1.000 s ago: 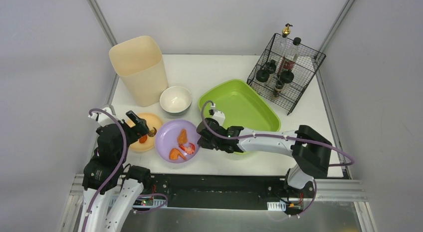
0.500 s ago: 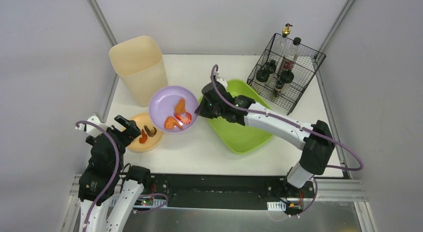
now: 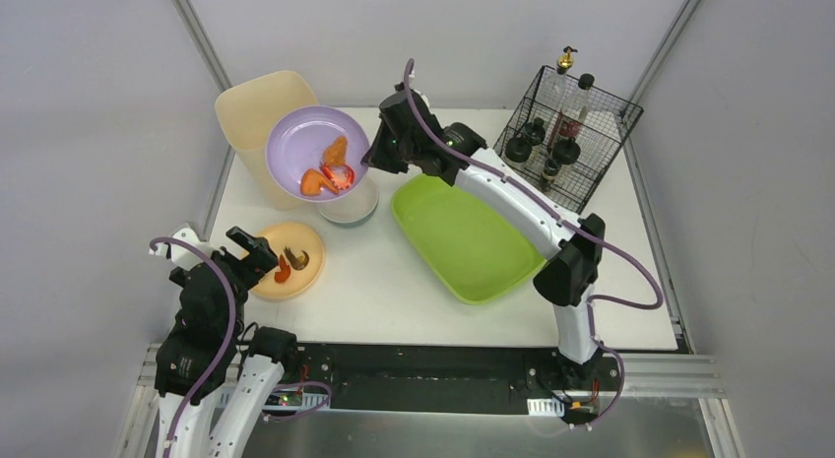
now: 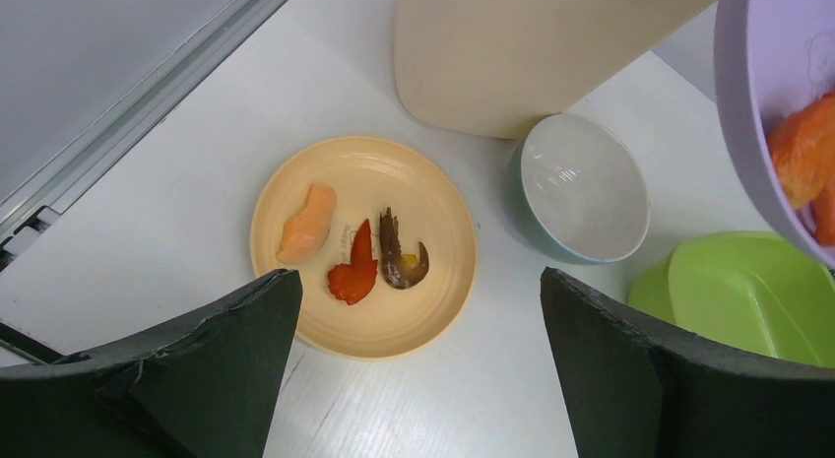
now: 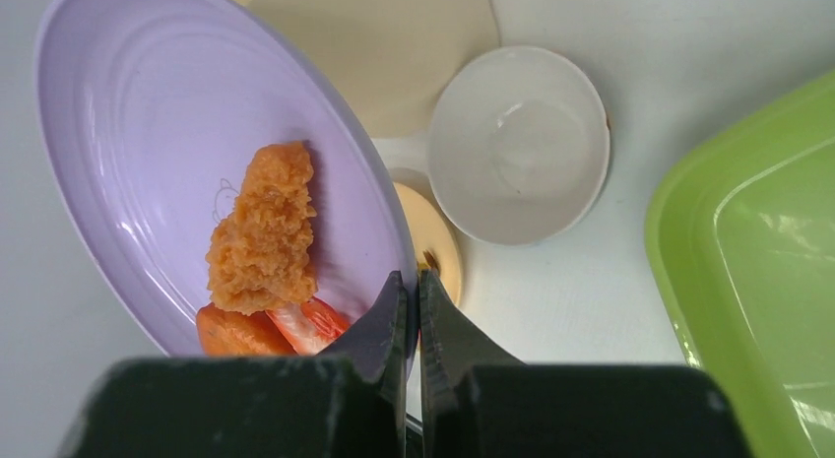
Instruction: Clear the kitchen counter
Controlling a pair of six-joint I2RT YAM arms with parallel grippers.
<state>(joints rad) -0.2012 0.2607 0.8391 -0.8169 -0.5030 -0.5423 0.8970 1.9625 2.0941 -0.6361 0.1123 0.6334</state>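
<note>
- Pinching the rim of the purple plate (image 3: 317, 153) in the right gripper (image 5: 412, 293), jaws closed down to a sliver on it.
- Holding that plate tilted, well off the kitchen counter (image 3: 394, 291), up against the cream bin (image 3: 254, 108); not yet over its mouth.
- Not yet tipped out: a breaded piece (image 5: 264, 231), a shrimp and an orange chunk, all low in the plate.
- Hovering with the left gripper (image 4: 416, 310) spread wide and gripping nothing, above the orange plate (image 4: 364, 246) near the counter's left edge.
- Left to clear from the white counter: the orange plate with its three scraps, the white bowl (image 4: 583, 187) just beside the bin, and the purple plate once emptied.
- Nothing yet in the green tray (image 3: 468, 236), right of centre on the counter; bottles standing in the wire basket (image 3: 566, 133) at the far right corner.
- Judged early in the job: scraps to dump first, dishes to stow afterwards, likely in the tray.
</note>
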